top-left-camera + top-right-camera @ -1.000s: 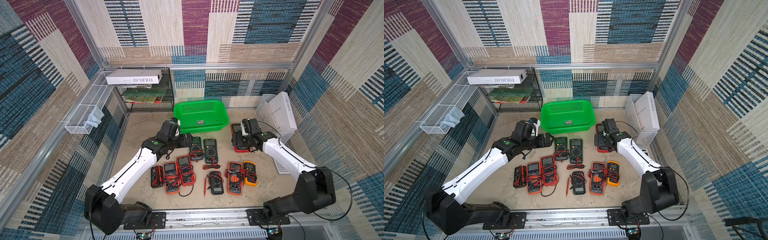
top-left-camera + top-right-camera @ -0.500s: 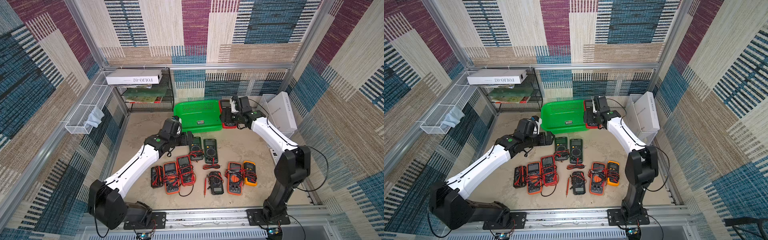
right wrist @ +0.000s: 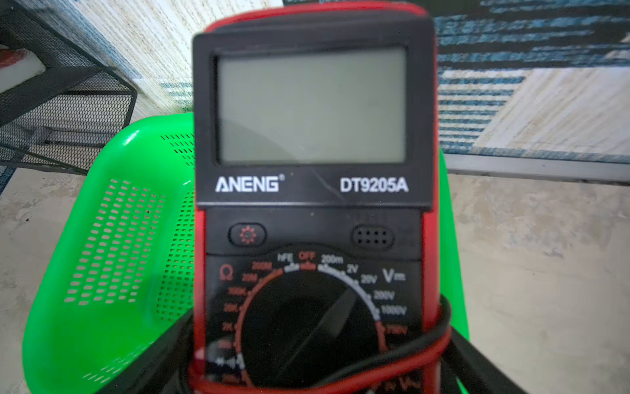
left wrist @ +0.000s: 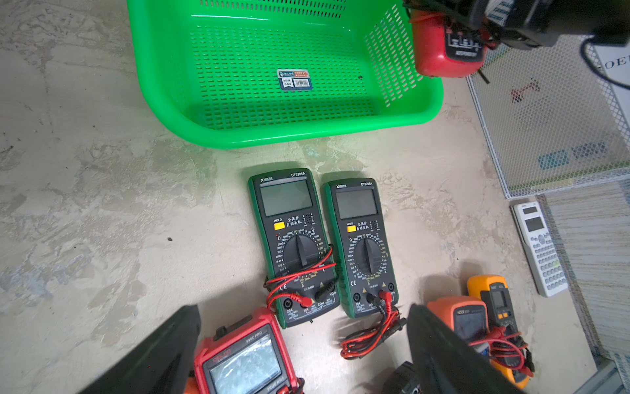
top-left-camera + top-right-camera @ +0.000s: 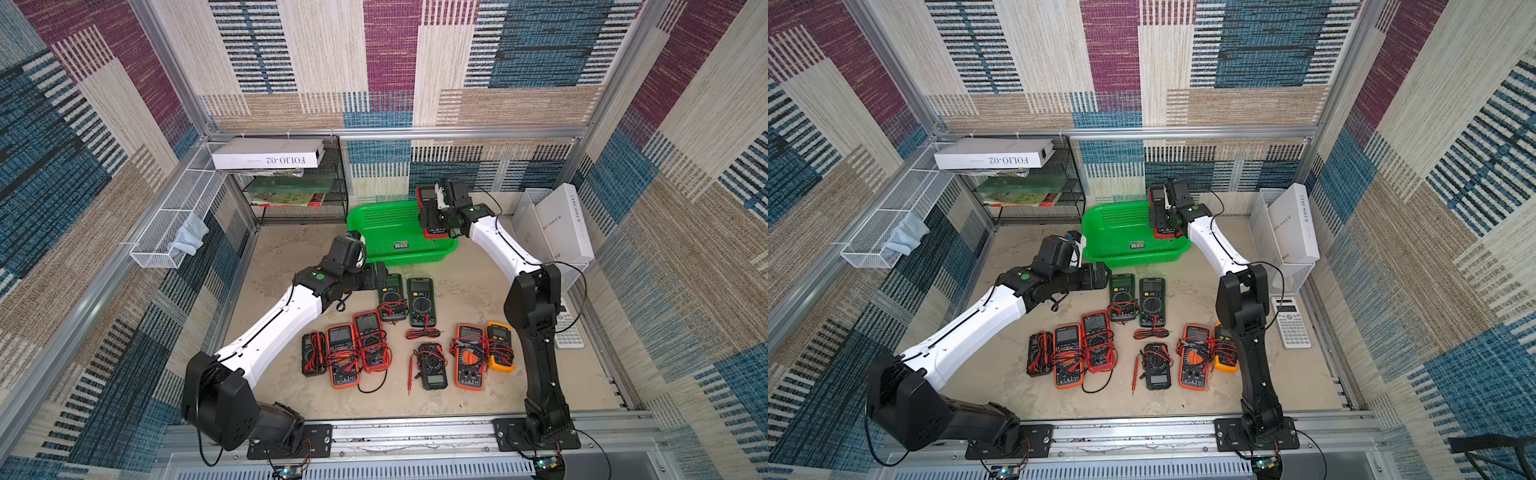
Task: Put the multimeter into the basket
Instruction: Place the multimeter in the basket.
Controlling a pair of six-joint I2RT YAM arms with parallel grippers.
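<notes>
Multimeter, red-cased, is hanging above the right end of the basket, the right gripper clamping its lower body. Left gripper is hovering with jaws apart over the table.

links: white shells | joints: black | wrist dot: green | cables: black

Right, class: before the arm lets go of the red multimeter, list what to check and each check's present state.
1. Right gripper clamps the red ANENG multimeter: ok.
2. Multimeter wholly above the green basket, not its rim: cannot tell.
3. Basket floor bare but for a sticker: ok.
4. Leads wound round the multimeter: ok.
5. Left gripper open, outside the basket: ok.
</notes>
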